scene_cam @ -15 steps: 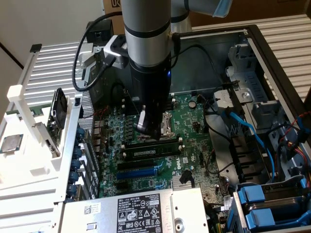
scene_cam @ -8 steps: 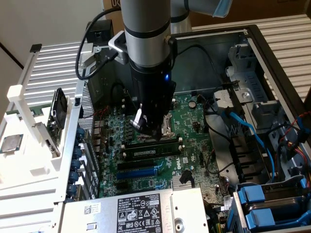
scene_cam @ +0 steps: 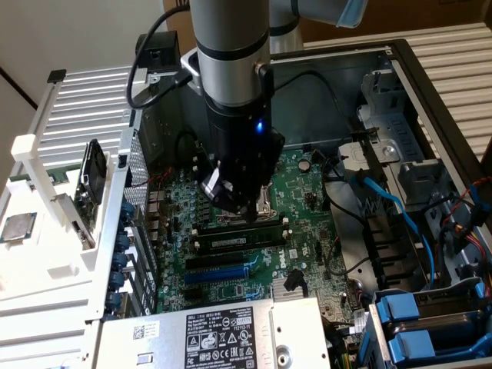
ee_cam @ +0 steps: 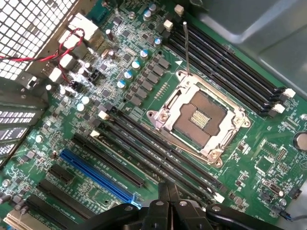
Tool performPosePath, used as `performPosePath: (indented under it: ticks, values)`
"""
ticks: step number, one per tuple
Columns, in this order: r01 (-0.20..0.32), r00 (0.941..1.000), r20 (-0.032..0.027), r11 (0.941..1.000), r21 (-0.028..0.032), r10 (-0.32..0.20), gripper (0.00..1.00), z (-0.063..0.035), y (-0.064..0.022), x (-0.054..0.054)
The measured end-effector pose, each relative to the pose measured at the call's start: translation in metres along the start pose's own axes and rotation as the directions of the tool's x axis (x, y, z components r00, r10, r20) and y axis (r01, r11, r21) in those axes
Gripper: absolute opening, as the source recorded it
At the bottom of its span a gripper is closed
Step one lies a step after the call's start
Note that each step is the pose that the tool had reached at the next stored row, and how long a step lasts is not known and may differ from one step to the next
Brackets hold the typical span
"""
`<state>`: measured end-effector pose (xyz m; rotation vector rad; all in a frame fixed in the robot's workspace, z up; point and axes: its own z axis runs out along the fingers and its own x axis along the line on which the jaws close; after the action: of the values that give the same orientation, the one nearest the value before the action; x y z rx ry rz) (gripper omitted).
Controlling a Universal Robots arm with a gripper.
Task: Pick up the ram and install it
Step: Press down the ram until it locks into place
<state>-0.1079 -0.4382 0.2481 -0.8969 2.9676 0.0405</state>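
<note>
The tool [ee_cam: 168,203] has its fingers pressed together, holding nothing, above the ram [scene_cam: 238,240] already in its slot. Pushing unevenly could bend the board [scene_cam: 307,204].

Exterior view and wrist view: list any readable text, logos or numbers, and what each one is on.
The Dell logo on the motherboard in the exterior view can be quoted with confidence.
Black label on the silver power supply: white print and certification marks, too small to read.
White barcode sticker on it: unreadable.
White strip on the ram seated in a slot: blurred.
Motherboard silkscreen in the wrist view: too small to read.
The hand bears no visible text.
</note>
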Motion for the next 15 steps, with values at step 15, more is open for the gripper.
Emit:
performPosePath:
  ticks: [15]
  values:
    - [-0.249, 0.9685, 0.0048, 0.9684, 0.0113, 0.249, 0.11, 0.0, 0.0, 0.0]
